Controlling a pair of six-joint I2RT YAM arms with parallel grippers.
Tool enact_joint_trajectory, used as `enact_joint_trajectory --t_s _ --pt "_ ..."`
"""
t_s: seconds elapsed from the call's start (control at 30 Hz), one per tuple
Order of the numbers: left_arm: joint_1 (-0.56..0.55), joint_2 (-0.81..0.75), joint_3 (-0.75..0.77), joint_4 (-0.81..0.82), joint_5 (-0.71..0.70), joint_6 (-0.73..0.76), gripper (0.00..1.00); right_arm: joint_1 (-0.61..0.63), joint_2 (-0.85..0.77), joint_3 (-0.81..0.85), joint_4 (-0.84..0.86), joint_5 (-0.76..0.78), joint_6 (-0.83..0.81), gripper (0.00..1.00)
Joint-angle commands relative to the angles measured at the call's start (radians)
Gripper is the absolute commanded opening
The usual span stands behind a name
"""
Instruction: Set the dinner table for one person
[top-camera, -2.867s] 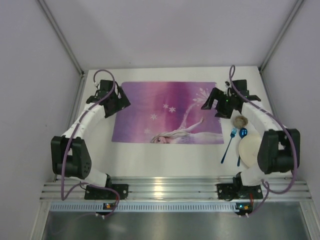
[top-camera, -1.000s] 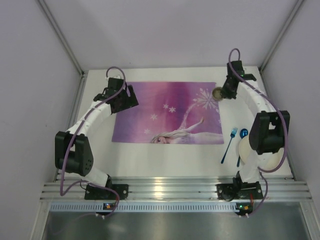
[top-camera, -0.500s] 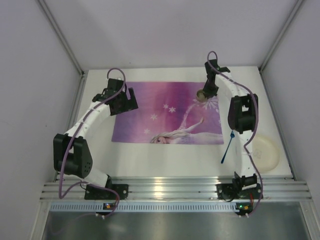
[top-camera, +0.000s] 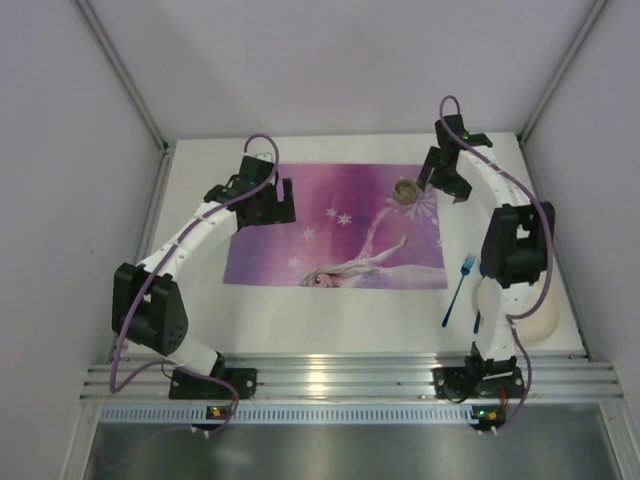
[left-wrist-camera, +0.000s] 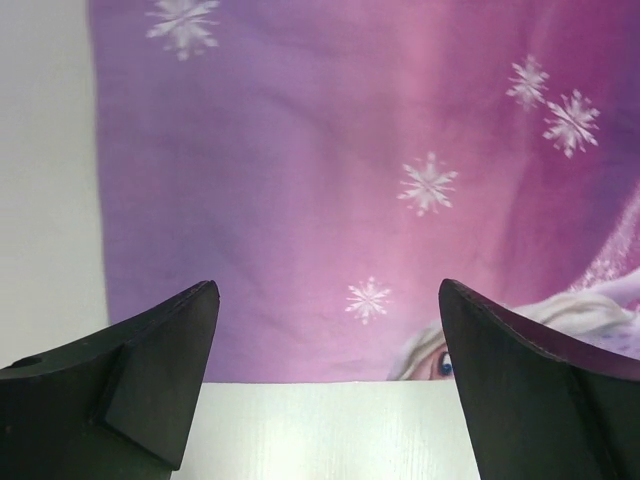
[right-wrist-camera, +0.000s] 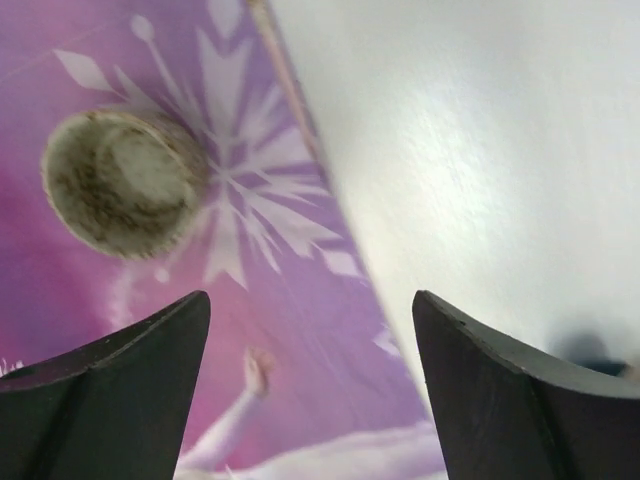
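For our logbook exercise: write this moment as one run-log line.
cup: on mat, far right corner | right fingers: open, clear of cup | left fingers: open over mat | fork, plate: off mat, right

A: How many mats?
B: One placemat (top-camera: 330, 225), on the one bench (top-camera: 330, 312).
A: Cups?
B: One speckled cup (top-camera: 406, 189).
A: Cutlery?
B: One blue fork (top-camera: 458, 292). Just beside it is one more blue handle (top-camera: 477, 322), its head hidden, so I cannot name it.
A: Plates?
B: One cream plate (top-camera: 541, 322), partly covered.
A: Arms?
B: Two: the left arm (top-camera: 190, 240) and the right arm (top-camera: 500, 195).
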Motion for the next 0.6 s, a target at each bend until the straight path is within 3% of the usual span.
enact_joint_trajectory --t_s 0.0,0.1,0.23,0.37,0.57 --pt "-0.121 0.035 0.072 0.003 -0.038 0.039 0.98 -0.064 -0.307 -0.135 -0.013 0.07 -0.059 0.83" --pt "-0.221 0.089 0.108 0.003 -0.048 0.017 0.99 -0.118 -0.497 -0.382 0.027 0.059 -0.056 0.98" --pt "-0.322 0.165 0.159 0.026 -0.013 -0.029 0.99 -0.265 -0.639 -0.684 0.044 0.064 -0.043 1.0" --pt "-0.413 0.216 0.208 0.031 0.019 -0.033 0.97 -0.394 -0.642 -0.779 0.051 0.065 -0.048 1.0" --pt "-0.448 0.221 0.213 0.007 0.039 -0.043 0.95 -0.508 -0.584 -0.797 0.114 0.041 -0.043 1.0"
